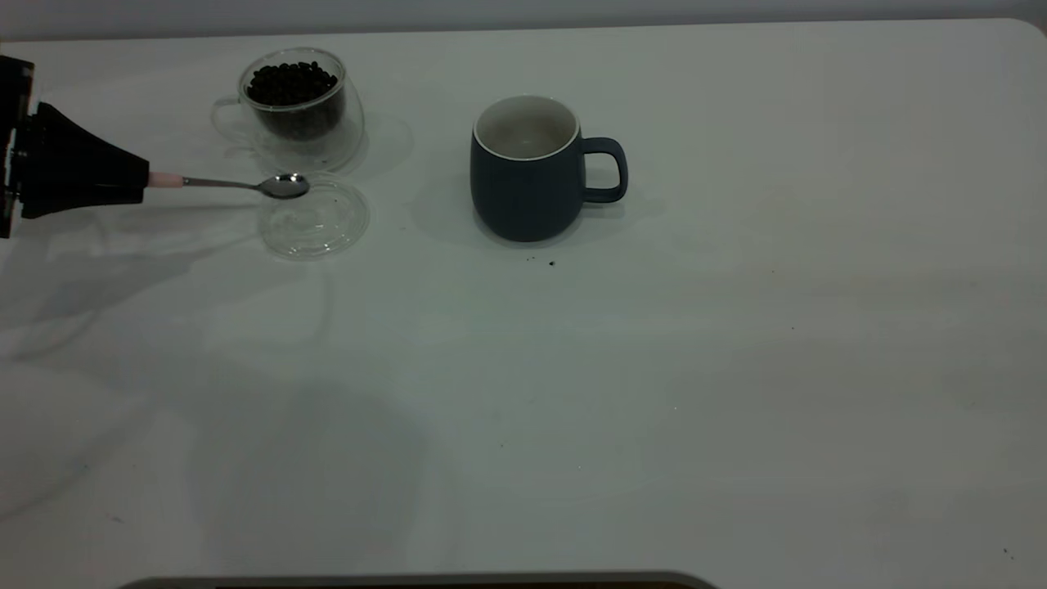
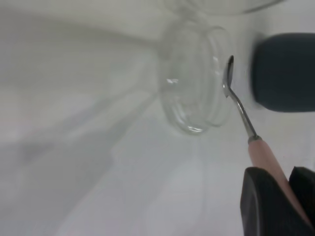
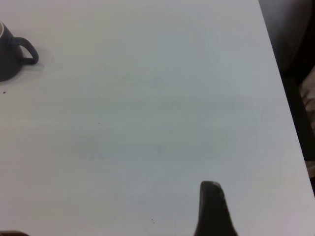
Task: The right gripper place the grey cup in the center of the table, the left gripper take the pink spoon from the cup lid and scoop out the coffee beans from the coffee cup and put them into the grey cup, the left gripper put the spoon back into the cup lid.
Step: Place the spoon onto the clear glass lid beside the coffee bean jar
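Pinched on the spoon [image 2: 243,115] handle, our left gripper [image 1: 135,178] holds its bowl over the lid [image 1: 315,219] rim. We should lower it onto the lid. Mug [image 1: 527,172] stands central; right gripper is [image 3: 212,209] spread open.

The left tool [image 1: 139,182] is reaching in level from the left edge of the exterior view, its black tapered body narrowing toward its tip and hanging clear of the table [image 1: 572,393]. Its two fingers [image 2: 268,204] are pinching the pink end of the spoon [image 1: 245,185], which is sticking straight out ahead of the tip with the bowl farthest from the tool. The right arm is staying outside the exterior view; only one dark finger of the right tool [image 3: 212,209] is showing in its wrist view, hanging above bare table.
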`<state>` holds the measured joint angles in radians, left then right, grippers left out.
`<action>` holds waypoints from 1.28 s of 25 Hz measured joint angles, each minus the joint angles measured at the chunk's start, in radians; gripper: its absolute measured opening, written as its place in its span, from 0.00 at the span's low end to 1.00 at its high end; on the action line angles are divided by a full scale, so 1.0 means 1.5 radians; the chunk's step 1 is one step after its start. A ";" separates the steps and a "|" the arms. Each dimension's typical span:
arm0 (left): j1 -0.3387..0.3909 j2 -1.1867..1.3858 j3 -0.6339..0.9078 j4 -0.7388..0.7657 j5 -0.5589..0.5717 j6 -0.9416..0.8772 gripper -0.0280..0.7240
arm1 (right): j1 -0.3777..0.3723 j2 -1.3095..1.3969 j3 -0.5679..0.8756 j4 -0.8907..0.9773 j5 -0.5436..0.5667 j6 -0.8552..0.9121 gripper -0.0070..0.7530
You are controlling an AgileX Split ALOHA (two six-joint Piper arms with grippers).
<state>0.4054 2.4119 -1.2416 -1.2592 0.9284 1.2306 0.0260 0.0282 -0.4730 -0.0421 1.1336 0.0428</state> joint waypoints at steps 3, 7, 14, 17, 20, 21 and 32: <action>-0.014 0.000 0.000 0.000 -0.023 0.000 0.20 | 0.000 0.000 0.000 0.000 0.000 0.000 0.71; -0.031 0.001 0.000 -0.003 -0.049 0.000 0.20 | 0.000 0.000 0.000 0.000 0.000 0.000 0.71; -0.049 0.035 0.000 -0.032 -0.060 0.001 0.20 | 0.000 0.000 0.000 0.000 0.000 0.000 0.71; -0.050 0.049 0.000 -0.055 -0.053 0.005 0.20 | 0.000 0.000 0.000 0.000 0.000 0.000 0.71; -0.050 0.053 -0.001 -0.065 -0.053 0.022 0.20 | 0.000 0.000 0.000 0.000 0.000 0.000 0.71; -0.050 0.054 -0.001 -0.067 -0.053 0.030 0.20 | 0.000 0.000 0.000 0.000 0.000 0.000 0.71; -0.050 0.055 -0.001 -0.080 -0.056 0.051 0.21 | 0.000 0.000 0.000 0.000 0.000 0.000 0.71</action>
<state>0.3308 2.4937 -1.2426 -1.3787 0.8446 1.3068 0.0260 0.0278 -0.4730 -0.0421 1.1336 0.0428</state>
